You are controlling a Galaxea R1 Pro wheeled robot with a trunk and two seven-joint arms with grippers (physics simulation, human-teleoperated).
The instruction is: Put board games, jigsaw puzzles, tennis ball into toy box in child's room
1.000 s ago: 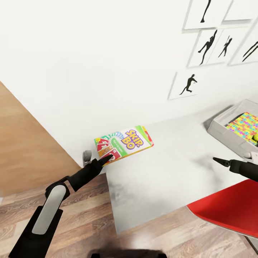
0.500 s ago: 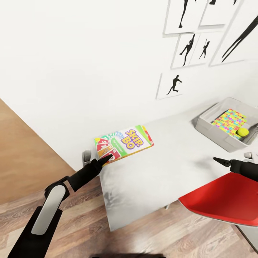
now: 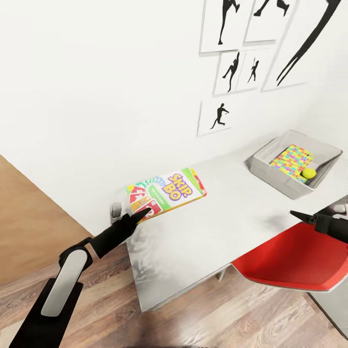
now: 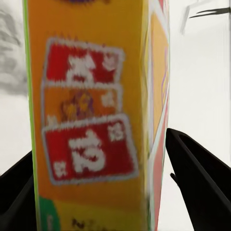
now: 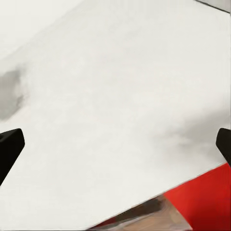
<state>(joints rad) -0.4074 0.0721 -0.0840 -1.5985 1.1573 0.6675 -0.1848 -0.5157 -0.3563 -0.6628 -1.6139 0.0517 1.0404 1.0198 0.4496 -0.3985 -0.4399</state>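
While your left gripper holds the SKIP-BO board game by its near short end, the box reaches out ahead of the jaws, raised above the table and roughly level, with its far end nearest the white wall. Your left wrist view shows the two dark fingers standing on either side of the box, its orange and red printed face running between them, so the jaws are clamped on it.

Your right gripper hangs over the near edge of the table, just above the red chair, and nothing lies between its jaws. In the right wrist view the two fingertips sit at opposite sides of the frame with bare table top between them, so those jaws are spread wide apart.

Well beyond your right jaws, toward the wall, the toy box rests on the table. Inside it you can see a jigsaw puzzle lying flat and the tennis ball resting beside the puzzle's near corner. The toy box is well apart from the held board game, off to the side of your left jaws, with open table top between them.

Baseball-player silhouette pictures hang on the wall above the table, and wood plank floor shows beneath your left arm.
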